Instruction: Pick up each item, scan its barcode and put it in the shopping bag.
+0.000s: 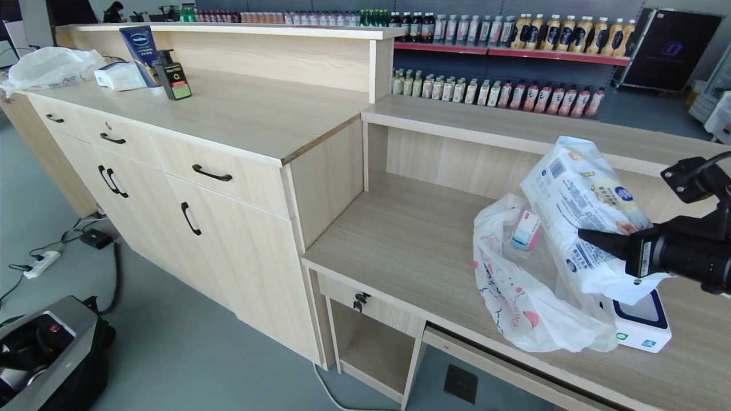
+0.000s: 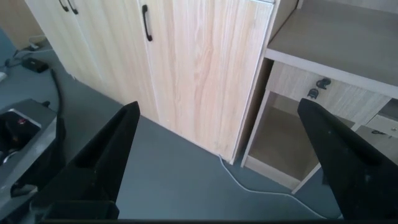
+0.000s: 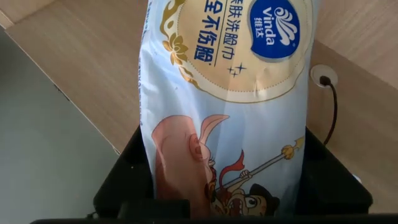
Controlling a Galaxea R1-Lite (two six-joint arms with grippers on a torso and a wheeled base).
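Holding one tissue pack (image 1: pixel 577 200) over one shopping bag (image 1: pixel 525 302) on the table (image 1: pixel 411 240).
The right fingers (image 1: pixel 605 242) clamp it; the left fingers (image 2: pixel 106 162) spread wide, empty.

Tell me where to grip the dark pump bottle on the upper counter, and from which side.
Grip the dark pump bottle across its flat-sided body, below the pump head, probably coming from its open side toward the bare counter. It stands upright, and the blue tube and white pack crowd its other side.

White/blue tissue pack (image 1: pixel 577 200) tilted, held above open white shopping bag (image 1: pixel 514 302) w/ small box (image 1: pixel 526 229) inside.
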